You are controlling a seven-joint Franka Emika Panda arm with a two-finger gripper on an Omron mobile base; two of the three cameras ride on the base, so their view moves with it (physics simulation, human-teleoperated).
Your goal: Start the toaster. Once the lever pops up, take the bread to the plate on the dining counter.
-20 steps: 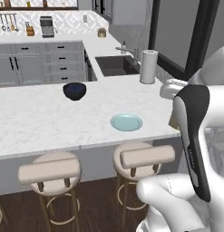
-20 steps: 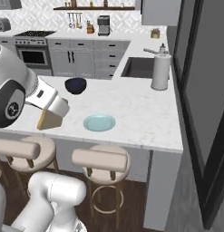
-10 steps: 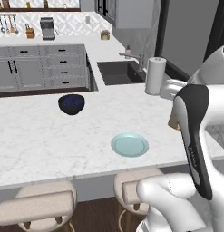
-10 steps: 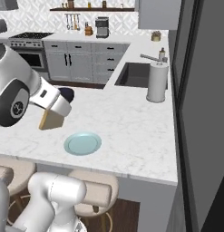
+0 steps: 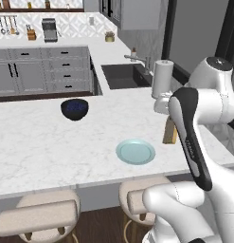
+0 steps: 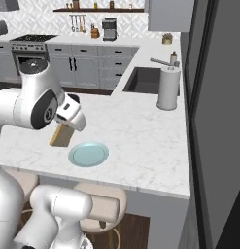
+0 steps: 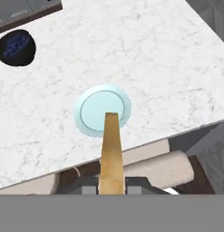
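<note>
hand view has the end effector (image 7: 111, 188) clenched on the bread (image 7: 110, 149), held edge-on above the plate (image 7: 102, 110) near the worktop (image 7: 168, 68) edge, so a release from this height could tip the slice off the small plate.

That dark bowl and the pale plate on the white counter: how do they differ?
The bowl is dark blue and deep; the plate is pale blue-green and flat. The bowl sits further back on the dining counter; the plate lies near its front edge, above the stools. Both are round, and the plate is empty.
</note>
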